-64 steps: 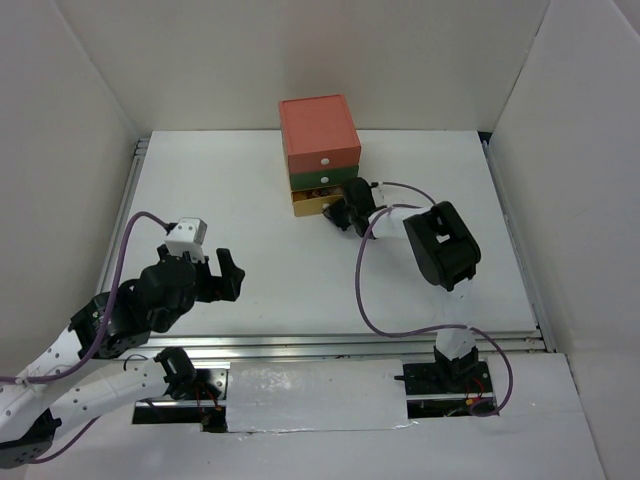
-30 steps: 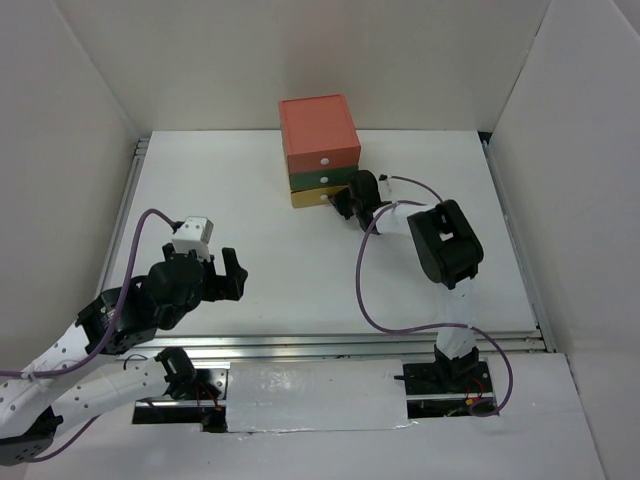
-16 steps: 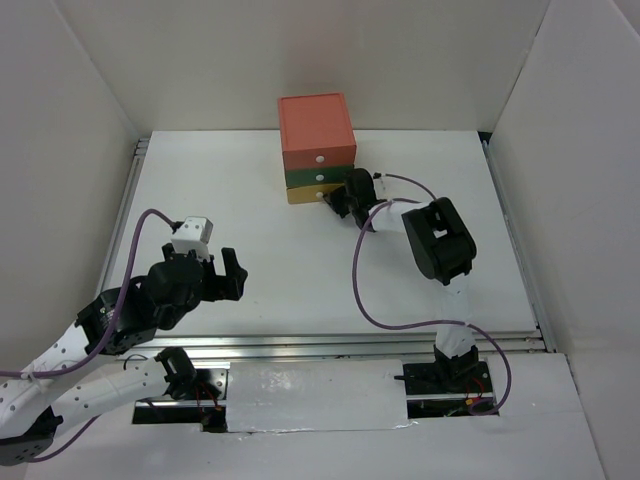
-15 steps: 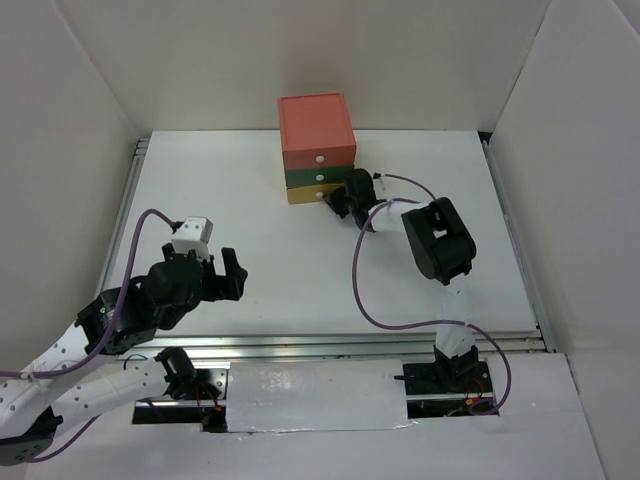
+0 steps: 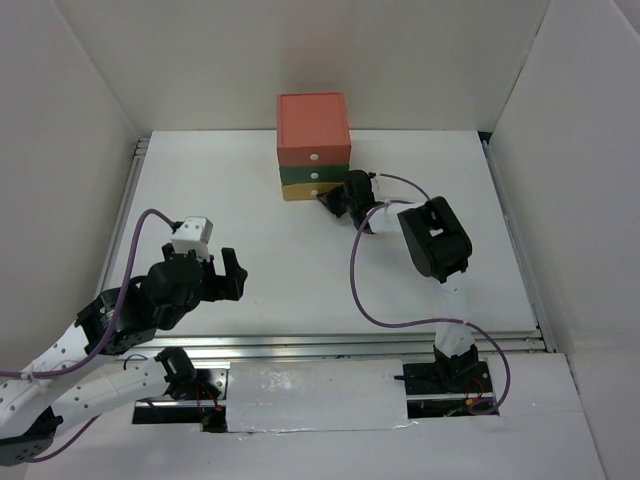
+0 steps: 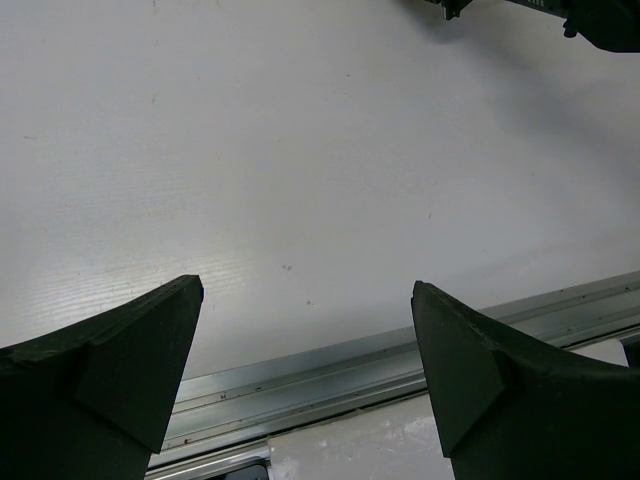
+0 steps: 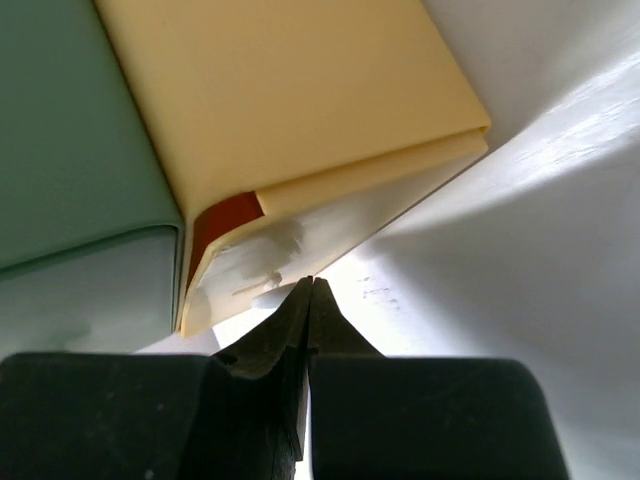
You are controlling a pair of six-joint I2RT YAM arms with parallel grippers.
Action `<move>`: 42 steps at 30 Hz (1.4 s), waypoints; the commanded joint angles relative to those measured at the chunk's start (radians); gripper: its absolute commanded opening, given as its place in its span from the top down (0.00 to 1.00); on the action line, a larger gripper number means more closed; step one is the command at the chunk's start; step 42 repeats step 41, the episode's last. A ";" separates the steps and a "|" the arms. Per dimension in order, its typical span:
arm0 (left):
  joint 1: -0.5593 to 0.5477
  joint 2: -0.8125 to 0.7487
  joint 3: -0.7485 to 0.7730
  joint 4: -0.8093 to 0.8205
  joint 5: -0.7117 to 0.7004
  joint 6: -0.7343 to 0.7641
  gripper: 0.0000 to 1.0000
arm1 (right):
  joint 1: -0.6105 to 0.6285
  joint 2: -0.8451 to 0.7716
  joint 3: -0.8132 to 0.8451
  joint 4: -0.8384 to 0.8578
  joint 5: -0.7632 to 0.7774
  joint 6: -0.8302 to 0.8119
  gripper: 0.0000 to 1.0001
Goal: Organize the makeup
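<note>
One right tool [image 7: 309, 288] — beside yellow drawer [image 7: 290, 90]

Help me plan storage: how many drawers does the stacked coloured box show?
3, stacked at the far middle of the table: red drawer on top, dark green drawer under it, yellow drawer at the bottom. None seems hidden.
</note>
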 commanded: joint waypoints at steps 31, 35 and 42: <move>0.131 -0.090 0.119 -0.296 -0.413 -0.239 0.03 | 0.004 -1.705 -0.363 -1.026 0.282 -0.872 0.00; 0.133 -0.178 0.076 -0.218 -0.381 -0.190 0.01 | 0.003 -1.833 -0.341 -1.091 0.278 -0.864 0.00; 0.133 -0.167 0.065 -0.192 -0.365 -0.165 0.01 | 0.003 -1.896 -0.363 -1.089 0.310 -0.843 0.00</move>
